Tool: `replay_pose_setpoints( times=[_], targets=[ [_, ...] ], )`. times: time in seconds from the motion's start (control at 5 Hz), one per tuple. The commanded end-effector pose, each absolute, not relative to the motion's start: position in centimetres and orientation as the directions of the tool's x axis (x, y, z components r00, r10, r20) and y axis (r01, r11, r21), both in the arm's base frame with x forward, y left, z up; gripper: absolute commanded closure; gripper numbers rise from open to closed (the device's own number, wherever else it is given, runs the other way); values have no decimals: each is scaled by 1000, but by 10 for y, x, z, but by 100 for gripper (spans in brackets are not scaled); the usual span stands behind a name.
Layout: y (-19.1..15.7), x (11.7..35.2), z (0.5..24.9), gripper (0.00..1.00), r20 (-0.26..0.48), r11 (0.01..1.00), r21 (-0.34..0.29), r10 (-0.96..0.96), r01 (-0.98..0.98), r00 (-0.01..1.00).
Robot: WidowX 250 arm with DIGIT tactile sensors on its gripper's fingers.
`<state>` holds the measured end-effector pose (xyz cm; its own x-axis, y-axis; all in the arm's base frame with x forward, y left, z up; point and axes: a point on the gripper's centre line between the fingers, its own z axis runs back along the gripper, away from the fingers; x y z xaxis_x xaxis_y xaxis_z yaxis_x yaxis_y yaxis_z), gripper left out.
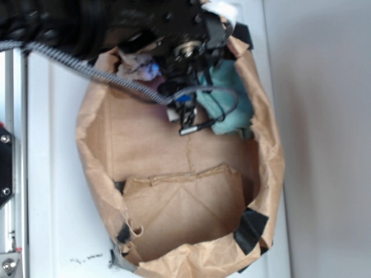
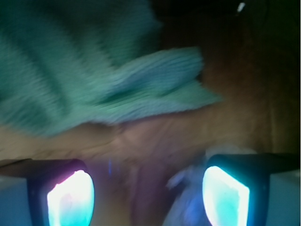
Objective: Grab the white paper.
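Note:
The white paper [image 1: 137, 65] is a crumpled off-white wad at the back left of the open brown bag [image 1: 145, 145], beside the teal cloth [image 1: 227, 99]. My gripper [image 1: 168, 87] hangs low over the bag floor between the two, largely hidden by the black arm. In the wrist view my gripper [image 2: 148, 197] is open, its fingers [image 2: 70, 200] wide apart over brown paper. A pale, blurred lump, apparently the white paper [image 2: 186, 200], lies just inside the right finger. The teal cloth [image 2: 94, 75] fills the upper left ahead.
The bag's raised crumpled walls [image 1: 268, 156] ring the area, patched with black tape [image 1: 252, 229]. A braided cable [image 1: 87, 69] crosses the bag's left rim, and a thin black cable [image 1: 232, 110] loops over the cloth. A metal rail [image 1: 8, 174] runs along the left edge.

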<state>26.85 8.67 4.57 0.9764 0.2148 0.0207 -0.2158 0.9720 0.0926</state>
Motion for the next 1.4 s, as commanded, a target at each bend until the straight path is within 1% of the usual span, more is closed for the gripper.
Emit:
replay_pose_setpoints(
  times=[0.0,0.2,0.4,0.6,0.8,1.2],
  targets=[
    [125,277,79,0,102,961,74,260,-268,960],
    [131,272,86,0,106,962,69,255,-263,961],
    [137,266,97,0,125,960,65,261,-271,957],
    [140,261,100,0,104,963,57,257,-264,961],
    [137,257,87,0,83,966,95,233,-240,969],
    [129,263,42,0,26,956,198,216,-217,976]
  ],
)
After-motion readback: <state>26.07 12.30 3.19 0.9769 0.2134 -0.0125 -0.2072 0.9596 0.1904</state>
